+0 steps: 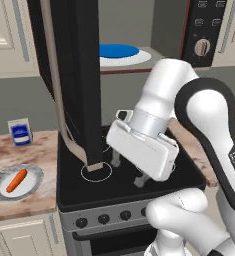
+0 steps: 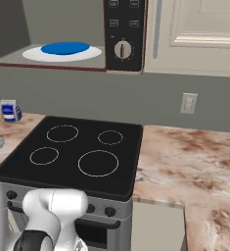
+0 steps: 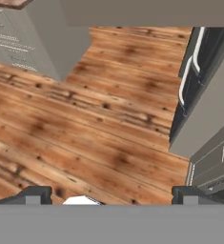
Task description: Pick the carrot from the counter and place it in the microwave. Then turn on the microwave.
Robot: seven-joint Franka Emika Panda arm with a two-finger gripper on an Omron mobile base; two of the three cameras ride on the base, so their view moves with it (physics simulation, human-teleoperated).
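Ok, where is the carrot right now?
In the left base view the carrot lies on a grey plate on the counter, left of the black stovetop and in front of a small blue-and-white carton.

Stovetop [image 1: 129, 175] as landmark: carrot [image 1: 16, 180] on plate [image 1: 34, 175] to its left; microwave [image 1: 139, 30] above, behind it.

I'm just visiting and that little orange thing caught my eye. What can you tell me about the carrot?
The carrot is small, stubby and smooth, bright orange, tapering to one end. It lies flat and slanted on a round grey plate, which sits on the marbled counter left of the stove. Only the plate touches it. A sliver of it shows at the left edge of the right base view.
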